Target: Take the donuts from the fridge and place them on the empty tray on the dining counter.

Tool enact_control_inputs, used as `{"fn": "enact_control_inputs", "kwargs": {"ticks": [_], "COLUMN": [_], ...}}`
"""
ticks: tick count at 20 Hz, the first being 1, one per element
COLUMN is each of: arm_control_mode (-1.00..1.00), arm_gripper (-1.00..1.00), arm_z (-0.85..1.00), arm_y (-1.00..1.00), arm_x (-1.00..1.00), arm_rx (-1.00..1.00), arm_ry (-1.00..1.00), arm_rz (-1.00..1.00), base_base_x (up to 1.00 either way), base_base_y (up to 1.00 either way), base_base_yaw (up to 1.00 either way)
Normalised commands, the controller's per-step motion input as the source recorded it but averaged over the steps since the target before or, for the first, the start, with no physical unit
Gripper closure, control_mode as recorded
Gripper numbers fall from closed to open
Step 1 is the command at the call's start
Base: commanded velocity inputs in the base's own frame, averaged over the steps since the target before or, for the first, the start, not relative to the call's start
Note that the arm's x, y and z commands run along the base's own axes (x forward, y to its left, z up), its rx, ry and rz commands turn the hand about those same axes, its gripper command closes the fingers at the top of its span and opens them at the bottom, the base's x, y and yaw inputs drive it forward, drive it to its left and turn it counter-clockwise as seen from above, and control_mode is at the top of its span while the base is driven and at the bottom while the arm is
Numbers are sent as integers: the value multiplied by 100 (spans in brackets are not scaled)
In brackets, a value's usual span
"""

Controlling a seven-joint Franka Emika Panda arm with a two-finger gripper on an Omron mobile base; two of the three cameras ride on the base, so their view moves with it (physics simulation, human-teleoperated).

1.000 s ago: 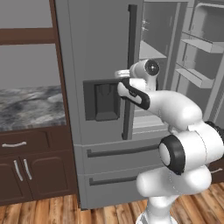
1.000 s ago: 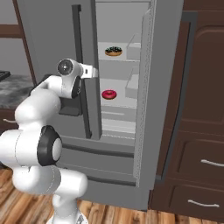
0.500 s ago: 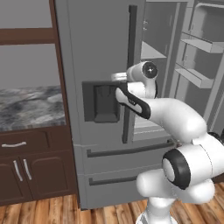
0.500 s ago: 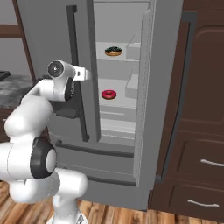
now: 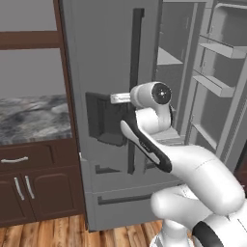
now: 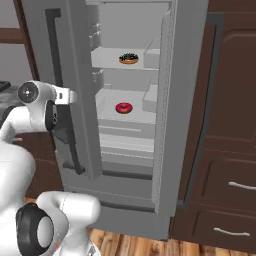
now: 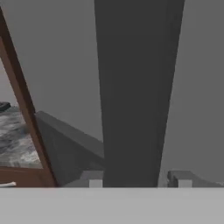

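Swinging further left with the opening fridge [image 5: 111,58] door since a moment ago. Donuts [image 6: 128,58] sitting well right of the gripper [image 7: 136,180] on inner shelves. Straddling the dark handle [image 7: 135,87], fingers closed on it.

The upper fridge shelf [image 6: 107,56] carries the chocolate donut [image 6: 128,58]. The shelf below [image 6: 107,107] carries the red donut [image 6: 123,107].

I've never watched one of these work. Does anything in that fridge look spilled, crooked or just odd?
Nothing stands out. The fridge has its right door open, and two donuts, chocolate and red, lie flat on separate shelves. No spill shows.
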Motion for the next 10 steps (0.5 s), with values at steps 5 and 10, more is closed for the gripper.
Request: {"fn": "enact_control_inputs", "kwargs": {"ticks": [5,10], "arm_control_mode": [-100,-100], "arm_gripper": [100,100], "arm_z": [-5,-1], "arm_y": [100,100], "arm_x": [-97,-78], "arm_rx": [7,2], "arm_ry": [5,7], "arm_rz": [9,10], "base_base_x": [0,0], "base_base_y": [0,0], "base_base_yaw": [0,0]}}
